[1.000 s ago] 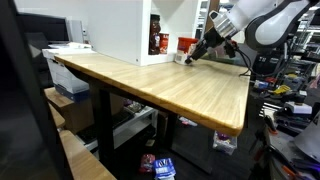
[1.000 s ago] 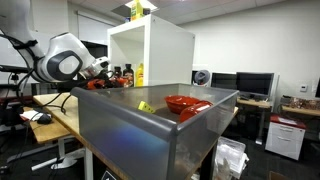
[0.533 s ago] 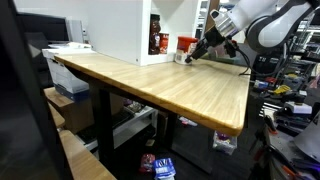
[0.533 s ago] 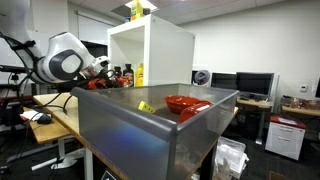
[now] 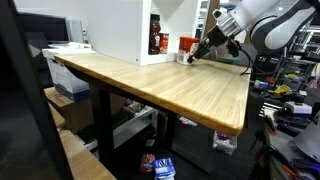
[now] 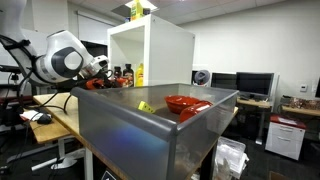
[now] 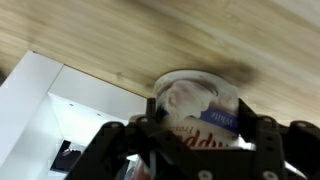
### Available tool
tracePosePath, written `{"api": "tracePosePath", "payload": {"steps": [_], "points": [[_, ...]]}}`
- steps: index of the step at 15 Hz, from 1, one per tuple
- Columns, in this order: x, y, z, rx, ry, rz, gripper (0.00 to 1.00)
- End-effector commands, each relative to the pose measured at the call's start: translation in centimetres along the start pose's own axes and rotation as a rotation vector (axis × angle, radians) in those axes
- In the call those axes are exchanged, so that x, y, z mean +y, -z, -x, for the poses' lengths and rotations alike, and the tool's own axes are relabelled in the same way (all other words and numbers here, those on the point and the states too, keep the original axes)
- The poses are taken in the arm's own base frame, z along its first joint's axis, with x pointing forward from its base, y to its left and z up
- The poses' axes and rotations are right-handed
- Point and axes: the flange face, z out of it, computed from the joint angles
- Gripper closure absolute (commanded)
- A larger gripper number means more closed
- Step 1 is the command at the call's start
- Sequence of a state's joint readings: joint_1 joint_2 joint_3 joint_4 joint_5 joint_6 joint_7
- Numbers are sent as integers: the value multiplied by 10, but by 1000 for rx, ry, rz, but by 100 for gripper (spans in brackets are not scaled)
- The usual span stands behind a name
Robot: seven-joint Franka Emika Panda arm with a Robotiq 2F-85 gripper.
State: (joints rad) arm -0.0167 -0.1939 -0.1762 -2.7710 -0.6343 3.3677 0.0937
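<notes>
In the wrist view a round tub (image 7: 197, 100) with a white lid and a red, white and blue label stands on the wooden table (image 7: 150, 35). My gripper (image 7: 205, 128) has a finger pressed on each side of it and is shut on it. In both exterior views the gripper (image 5: 190, 57) (image 6: 106, 81) is low over the far end of the table (image 5: 160, 85), beside the white cabinet (image 5: 125, 30). The tub itself can be made out only in the first of them.
A white open cabinet (image 6: 150, 55) with red and dark items on its shelf stands by the gripper. A grey bin (image 6: 150, 135) in the foreground holds a red bowl (image 6: 186, 103). Monitors, desks and clutter surround the table; its front edge (image 5: 225, 125) drops off.
</notes>
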Motion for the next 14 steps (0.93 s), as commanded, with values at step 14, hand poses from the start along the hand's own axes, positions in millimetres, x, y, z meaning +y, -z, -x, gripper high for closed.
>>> {"api": "tracePosePath", "payload": {"steps": [14], "points": [[-7, 56, -28, -26, -149, 69, 51]]}}
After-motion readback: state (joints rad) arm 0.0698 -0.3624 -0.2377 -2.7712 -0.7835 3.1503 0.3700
